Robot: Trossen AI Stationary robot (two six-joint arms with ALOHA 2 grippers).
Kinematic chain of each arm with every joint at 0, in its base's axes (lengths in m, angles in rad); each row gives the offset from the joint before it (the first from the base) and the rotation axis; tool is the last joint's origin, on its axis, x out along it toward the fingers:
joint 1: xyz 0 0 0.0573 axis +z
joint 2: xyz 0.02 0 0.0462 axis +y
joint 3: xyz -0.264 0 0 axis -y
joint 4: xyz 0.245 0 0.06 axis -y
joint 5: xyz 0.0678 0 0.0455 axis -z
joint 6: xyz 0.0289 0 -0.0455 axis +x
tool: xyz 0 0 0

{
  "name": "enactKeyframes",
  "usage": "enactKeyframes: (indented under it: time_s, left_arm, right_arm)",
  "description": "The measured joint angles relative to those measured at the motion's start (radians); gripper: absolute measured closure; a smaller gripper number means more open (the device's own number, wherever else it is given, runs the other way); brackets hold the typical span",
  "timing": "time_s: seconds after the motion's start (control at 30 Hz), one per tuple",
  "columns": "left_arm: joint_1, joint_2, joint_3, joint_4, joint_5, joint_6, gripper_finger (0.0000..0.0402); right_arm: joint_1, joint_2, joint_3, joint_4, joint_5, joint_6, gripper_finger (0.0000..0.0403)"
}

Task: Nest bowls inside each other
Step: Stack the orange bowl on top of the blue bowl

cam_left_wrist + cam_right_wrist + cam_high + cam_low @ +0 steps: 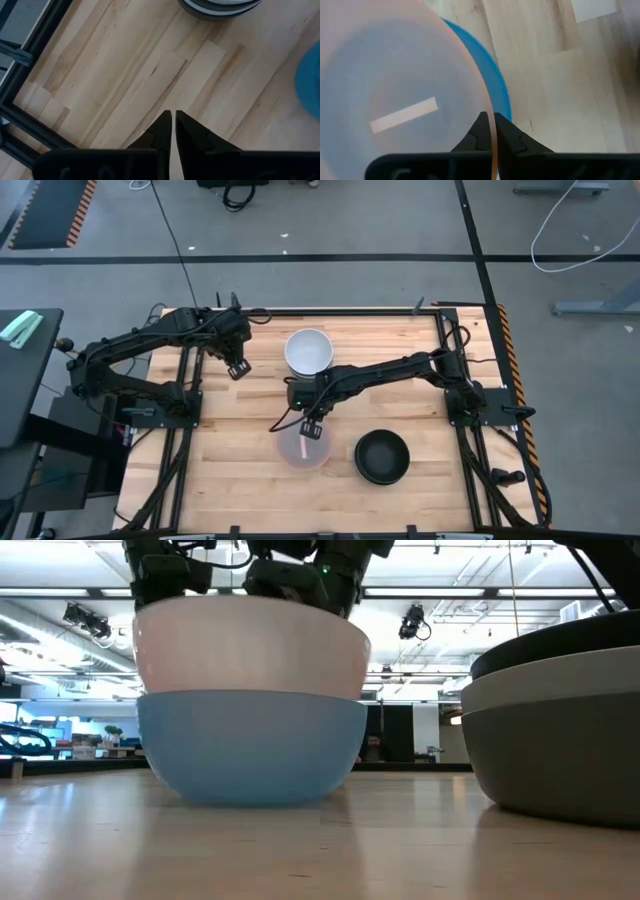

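Pink bowl [395, 100] sits in blue bowl [250, 745] at table's 6 o'clock, right gripper [490, 131] pinched on its rim, so seat it level before letting go; left gripper [173, 125] nearly closed, empty, 10 o'clock.

I am working in a big lab or workshop room, not a home. The wooden table [250, 480] sits in a black metal frame [470, 470] on a bare grey floor [400, 220] with dark tape lines. Cables [575, 225] lie loose on that floor. Looking across the table, I see a high ceiling with long lights [560, 602], hanging cameras [415, 622], and screens [40, 730] far back.
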Motion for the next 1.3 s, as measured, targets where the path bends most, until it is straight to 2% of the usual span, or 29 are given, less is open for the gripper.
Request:
enactKeyframes:
  time_s: [0.33,0.5,0.67,1.0,1.3]
  left_arm:
    - [0.000,0.000,0.000,0.000,0.000,-0.002,0.0396]
    - [0.000,0.000,0.000,0.000,0.000,-0.018,0.0380]
    - [0.000,0.000,0.000,0.000,0.000,-0.018,0.0368]
    - [0.000,0.000,0.000,-0.001,0.000,-0.017,0.0396]
    - [0.000,0.000,0.000,-0.001,0.000,-0.015,0.0368]
  right_arm:
    - [-0.006,0.000,-0.018,0.016,-0.021,0.001,0.0400]
    - [-0.016,0.000,-0.018,0.018,-0.036,0.003,0.0398]
    - [-0.015,0.000,-0.018,0.019,-0.046,0.020,0.0382]
    - [-0.015,0.000,-0.018,0.019,-0.087,0.036,0.0355]
    - [-0.016,0.000,-0.018,0.018,-0.095,0.037,0.0347]
